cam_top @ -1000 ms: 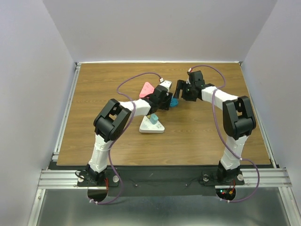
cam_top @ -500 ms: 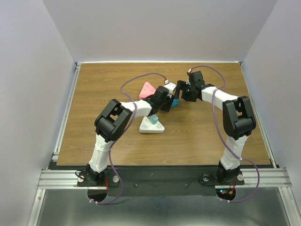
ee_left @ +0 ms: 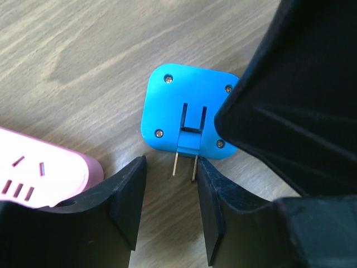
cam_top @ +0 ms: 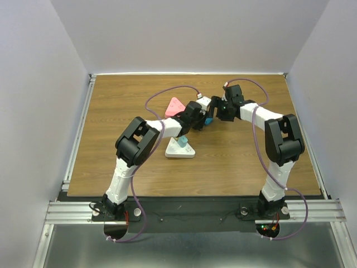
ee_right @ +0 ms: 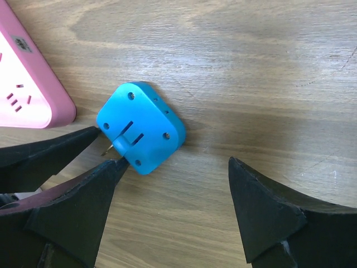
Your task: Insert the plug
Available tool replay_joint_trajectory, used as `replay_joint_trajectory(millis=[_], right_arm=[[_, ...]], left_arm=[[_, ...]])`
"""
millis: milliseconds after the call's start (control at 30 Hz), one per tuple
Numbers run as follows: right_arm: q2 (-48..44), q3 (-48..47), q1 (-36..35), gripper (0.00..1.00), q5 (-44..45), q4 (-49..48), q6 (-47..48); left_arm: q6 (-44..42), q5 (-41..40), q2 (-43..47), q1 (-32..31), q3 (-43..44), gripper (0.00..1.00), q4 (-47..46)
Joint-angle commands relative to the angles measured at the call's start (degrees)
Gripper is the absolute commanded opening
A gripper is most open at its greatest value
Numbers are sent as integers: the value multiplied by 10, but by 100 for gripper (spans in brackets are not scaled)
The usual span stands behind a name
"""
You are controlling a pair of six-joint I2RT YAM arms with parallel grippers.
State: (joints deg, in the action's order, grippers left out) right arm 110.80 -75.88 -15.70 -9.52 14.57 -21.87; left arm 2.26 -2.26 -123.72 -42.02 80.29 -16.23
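- Plug (ee_left: 187, 114): blue, flat on counter (cam_top: 240, 162), mid-width nearer the far edge, beside pink strip (ee_left: 39, 173).
- Left gripper (ee_left: 169, 187): released, straddling the prongs (ee_left: 175, 164).
- Right gripper (ee_right: 178, 184): released wide, close beside plug.

Blue plug (ee_left: 187, 109): rounded square body with four corner screws. It lies flat on the wooden table (cam_top: 111, 111), face up. Two thin metal prongs (ee_left: 193, 167) on a hinged block project past one edge, beside two empty slots.

Pink socket block (ee_right: 28, 84): triangular with rounded corners, socket holes up, flat, near the plug but apart from it.

White socket block (cam_top: 179, 149): triangular, flat, nearer the bases, carrying a pale blue adapter (cam_top: 182, 140).
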Motion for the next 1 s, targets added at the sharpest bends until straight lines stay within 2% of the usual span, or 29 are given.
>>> replay_joint_trajectory(millis=[0, 100, 233, 333, 667, 767, 967], right_arm=[[-33, 13, 4, 86, -4, -9, 8], [-35, 13, 3, 86, -4, -9, 9], [-37, 18, 6, 86, 6, -9, 9], [-36, 20, 13, 86, -1, -9, 11], [-59, 18, 35, 86, -48, -9, 38], [-72, 20, 36, 86, -91, -9, 52], [-67, 26, 43, 86, -239, -2, 44]], left_arm=[[-9, 5, -4, -2, 18, 51, -13], [-13, 16, -3, -2, 19, 47, -20], [-20, 41, 9, -2, -1, 29, -43], [-33, 65, 30, -3, -37, 24, -77], [-27, 85, 103, -3, -126, 18, -107], [-25, 95, 133, -5, -157, 18, -116], [-25, 88, 192, -10, -211, 17, -135]])
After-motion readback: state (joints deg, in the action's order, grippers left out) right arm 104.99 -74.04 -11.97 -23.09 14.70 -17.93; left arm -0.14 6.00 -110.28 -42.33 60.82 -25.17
